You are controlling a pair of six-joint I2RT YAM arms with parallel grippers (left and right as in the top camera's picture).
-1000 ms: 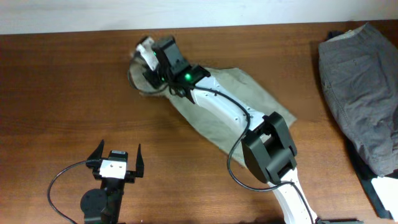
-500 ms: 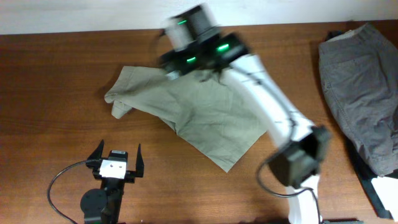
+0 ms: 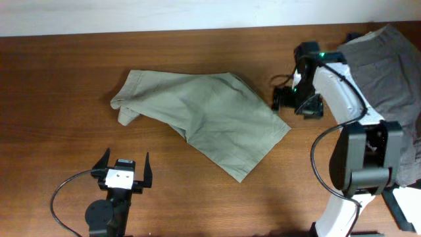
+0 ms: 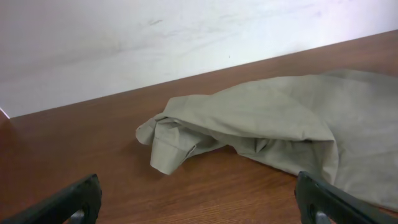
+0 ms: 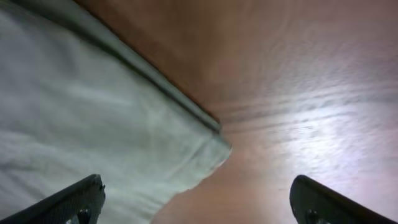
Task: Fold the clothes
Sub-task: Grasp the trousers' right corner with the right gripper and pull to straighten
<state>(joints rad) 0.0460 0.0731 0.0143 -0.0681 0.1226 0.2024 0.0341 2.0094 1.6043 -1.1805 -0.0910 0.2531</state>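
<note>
Judging step: flattening olive garment point(image 3: 210, 115) ahead of first fold; no fold made yet.

Overhead: garment lies mid-table point(image 3: 59, 79), bunched at its 9 o'clock end. At its 3 o'clock corner, right pincer point(image 3: 289, 100). At 7 o'clock, left pincer point(image 3: 125, 163), apart from cloth. Grey pile point(image 3: 381, 72) at table's 3 o'clock edge.

Left wrist: jaws wide, empty, garment ahead at 12.

Right wrist: jaws wide, nothing held, above cloth corner point(image 5: 208, 146); contact n/k.

Next, est.: grip garment's 3 o'clock corner with right pincer.

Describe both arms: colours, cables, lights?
The right arm has white links, black joints, a green LED near the wrist and a black cable alongside. The left arm is black, with a white plate behind the gripper and a looping base cable. Fingers are black.
</note>
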